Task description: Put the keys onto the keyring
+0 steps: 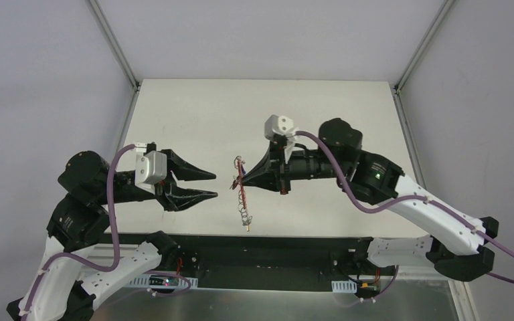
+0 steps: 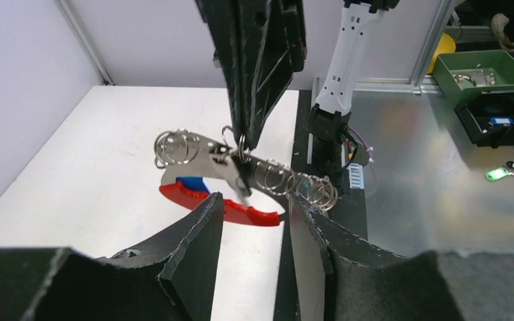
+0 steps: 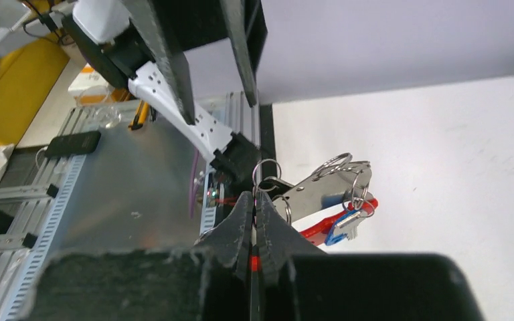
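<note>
the left gripper (image 1: 215, 185) hangs high over the left side of the table (image 1: 321, 107), its wrist close to the left edge. its two black fingers stand apart with nothing between them, tips aimed right at the keyring (image 1: 241, 190) and stopping just short of it.

the keyring is up in the air at about mid-table, off the surface. the right gripper (image 1: 239, 179) comes in from the other side with its fingers pressed together on one of the top wire rings. beside that pinch a flat shiny metal piece (image 3: 321, 187) sticks out, and the curved red strap (image 2: 241, 214) hangs under it. a blue-headed key (image 3: 340, 231) sits right against the strap. a string of linked rings (image 2: 301, 184) trails down from the bunch; seen from above, its low end lies close to the table's near edge.

behind both grippers there's wide white tabletop running back to the far edge, and more of it to the right, past the right arm, up to the rail.
</note>
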Controlling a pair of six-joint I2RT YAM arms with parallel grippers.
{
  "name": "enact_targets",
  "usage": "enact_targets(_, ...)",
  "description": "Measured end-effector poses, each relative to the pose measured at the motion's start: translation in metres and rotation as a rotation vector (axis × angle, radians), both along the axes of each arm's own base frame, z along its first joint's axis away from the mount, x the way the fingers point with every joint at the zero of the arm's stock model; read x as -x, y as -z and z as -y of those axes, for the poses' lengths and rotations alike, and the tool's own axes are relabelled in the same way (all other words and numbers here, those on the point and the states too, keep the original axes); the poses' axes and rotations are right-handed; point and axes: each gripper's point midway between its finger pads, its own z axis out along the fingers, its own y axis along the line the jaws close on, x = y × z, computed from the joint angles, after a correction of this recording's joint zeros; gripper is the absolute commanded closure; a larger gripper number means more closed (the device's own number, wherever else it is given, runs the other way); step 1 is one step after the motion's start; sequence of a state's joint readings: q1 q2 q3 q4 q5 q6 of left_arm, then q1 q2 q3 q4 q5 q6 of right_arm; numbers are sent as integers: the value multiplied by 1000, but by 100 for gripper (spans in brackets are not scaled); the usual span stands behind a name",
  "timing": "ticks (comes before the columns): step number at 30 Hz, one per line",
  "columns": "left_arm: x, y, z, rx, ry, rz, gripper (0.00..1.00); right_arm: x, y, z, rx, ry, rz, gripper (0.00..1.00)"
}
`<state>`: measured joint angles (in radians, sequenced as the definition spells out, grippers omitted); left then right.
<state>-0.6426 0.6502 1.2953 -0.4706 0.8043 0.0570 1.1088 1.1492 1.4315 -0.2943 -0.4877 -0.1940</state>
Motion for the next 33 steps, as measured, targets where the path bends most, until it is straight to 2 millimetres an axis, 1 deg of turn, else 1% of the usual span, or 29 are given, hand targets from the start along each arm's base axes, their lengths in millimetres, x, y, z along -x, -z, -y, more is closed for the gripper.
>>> enact_targets(3,-4,-5,4,15,-1,-4,60,1,-22,10,-104,27,45,100)
enact_targets(6,-11,-6,9,18,0,-12,60,2,-39,15,-186,40,82,100)
enact_targets(10,-21,-10,18,29,2,-26,59,5,-48,20,-226,41,97,100)
enact_targets(14,-27,-22,25,51,15,-16,59,10,-53,21,-207,16,78,100)
enact_targets(18,-23,-39,29,80,68,37,59,19,-55,23,-187,-24,58,100)
enact_targets(23,-9,-50,33,97,166,103,59,27,-58,25,-162,-62,24,100)
enact_targets(28,2,-48,39,83,281,132,58,31,-61,23,-148,-82,-11,100)
enact_targets(33,8,-43,40,79,338,157,59,32,-60,20,-132,-94,-45,100)
